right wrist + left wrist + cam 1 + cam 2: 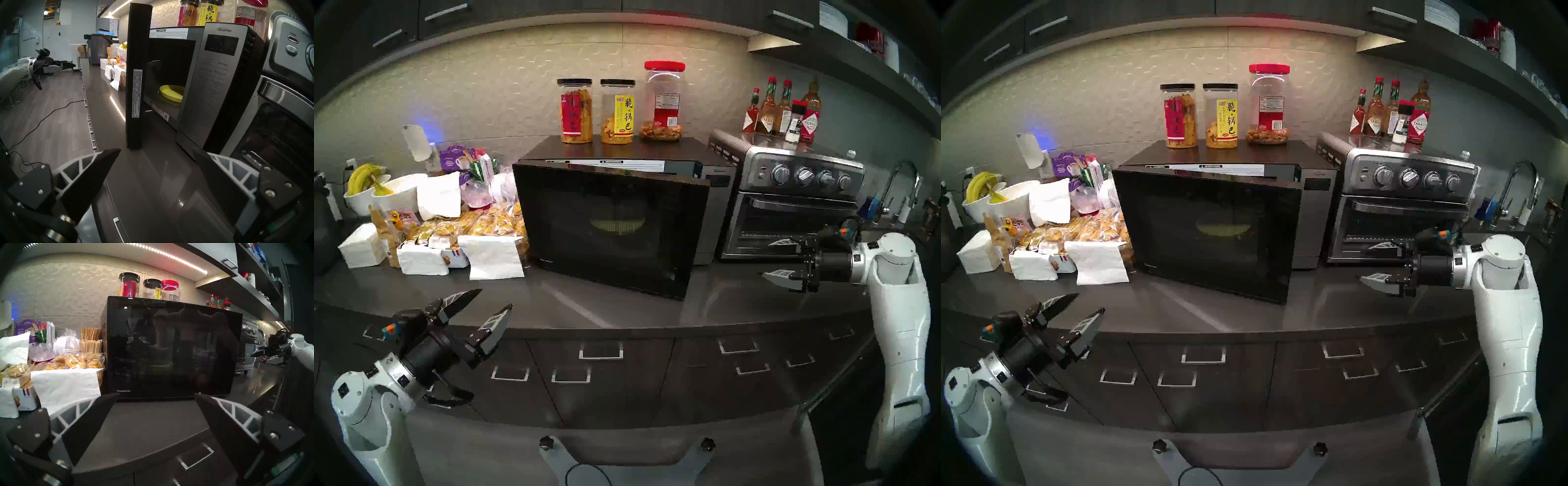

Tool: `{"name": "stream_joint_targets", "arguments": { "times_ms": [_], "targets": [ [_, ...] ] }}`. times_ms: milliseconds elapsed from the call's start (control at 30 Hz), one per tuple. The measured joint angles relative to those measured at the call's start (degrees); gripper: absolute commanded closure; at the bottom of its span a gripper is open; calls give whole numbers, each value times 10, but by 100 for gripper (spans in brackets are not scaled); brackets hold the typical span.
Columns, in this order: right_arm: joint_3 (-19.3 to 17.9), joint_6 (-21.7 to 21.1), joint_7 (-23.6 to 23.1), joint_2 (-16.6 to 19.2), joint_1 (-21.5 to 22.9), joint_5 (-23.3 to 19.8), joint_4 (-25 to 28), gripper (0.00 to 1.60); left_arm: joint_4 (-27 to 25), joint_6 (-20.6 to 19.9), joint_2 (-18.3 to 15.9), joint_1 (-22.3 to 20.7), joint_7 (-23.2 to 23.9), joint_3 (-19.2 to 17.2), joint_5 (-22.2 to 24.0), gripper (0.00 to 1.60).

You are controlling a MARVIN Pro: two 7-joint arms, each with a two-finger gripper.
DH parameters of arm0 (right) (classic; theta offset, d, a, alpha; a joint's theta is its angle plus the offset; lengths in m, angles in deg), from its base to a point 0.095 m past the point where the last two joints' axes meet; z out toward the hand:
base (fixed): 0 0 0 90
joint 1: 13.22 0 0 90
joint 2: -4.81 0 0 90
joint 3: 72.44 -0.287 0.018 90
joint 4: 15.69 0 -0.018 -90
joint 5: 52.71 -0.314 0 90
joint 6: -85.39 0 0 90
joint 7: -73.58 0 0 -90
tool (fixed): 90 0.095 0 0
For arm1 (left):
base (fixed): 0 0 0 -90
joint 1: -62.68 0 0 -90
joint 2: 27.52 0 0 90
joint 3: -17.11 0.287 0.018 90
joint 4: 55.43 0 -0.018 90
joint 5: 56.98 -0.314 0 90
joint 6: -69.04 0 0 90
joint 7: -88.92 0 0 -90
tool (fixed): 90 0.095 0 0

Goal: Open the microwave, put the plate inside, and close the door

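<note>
Plate [172, 93] already sits inside the microwave [219, 81], door [612, 230] half open; both grippers' fingers spread and empty; we'd push the door's free edge flat with the right gripper [780, 258] until it latches.

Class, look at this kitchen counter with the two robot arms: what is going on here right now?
A two-armed robot is partway through putting a plate in a microwave. The yellow plate already sits inside, and the door stands ajar, swung partly out over the counter. Neither arm is touching anything: the left gripper hovers open at the counter's front edge, facing the door, and the right gripper waits open in front of the toaster oven. Closing the door is what remains.
</note>
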Motion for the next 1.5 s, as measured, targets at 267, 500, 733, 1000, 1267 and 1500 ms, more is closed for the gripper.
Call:
{"name": "stream_joint_targets", "arguments": {
  "times_ms": [267,500,733,1000,1267,1500],
  "targets": [
    [-4,-11,0,3,-7,-6,26,0,0,0,0,0,3,0,1,0],
    [-7,-33,11,17,-26,-35,59,0,0,0,0,-1,5,0,1,0],
    [2,-49,27,44,-42,-77,80,57,0,0,0,-1,6,0,1,0],
    [27,-56,35,71,-57,-104,101,137,0,0,0,-2,6,0,1,0],
    [52,-59,38,86,-59,-116,119,160,0,0,1,-2,7,0,1,0],
    [83,-66,44,95,-51,-127,136,160,0,0,1,-2,7,0,1,0]
  ]
}}
